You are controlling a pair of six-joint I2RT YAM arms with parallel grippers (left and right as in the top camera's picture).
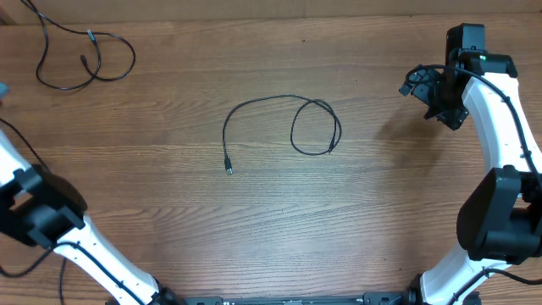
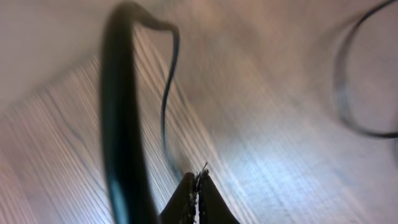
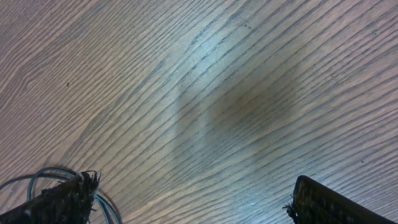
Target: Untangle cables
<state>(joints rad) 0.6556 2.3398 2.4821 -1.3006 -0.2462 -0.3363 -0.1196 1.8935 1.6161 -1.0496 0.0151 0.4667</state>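
Now, R gripper [image 3: 189, 186] spread wide, L gripper [image 2: 196, 186] pinching cable [image 2: 165, 106]

The table [image 1: 169, 212] is presenting as brown wood with pronounced straight grain, its surface taking a soft satin sheen under the light. The centre cable [image 1: 254, 102] is reading as thin black sheathing, matt; its plug end [image 1: 229, 169] is proving too small to grade. The pinched cable [image 2: 118, 124] is showing a smoother, slightly glossy black jacket, though blur is limiting certainty. The fingers [image 2: 208, 202] of the left gripper [image 2: 198, 177] are appearing dark and matt. The pads [image 3: 59, 199] of the right gripper [image 3: 193, 180] are showing black, coarse material with frayed, fibrous edges. Teal wires [image 3: 31, 177] beside one pad are looking smooth and plastic-coated. The arm shells [image 1: 500, 119] are showing glossy white plastic, the joints [image 1: 500, 224] matt black.
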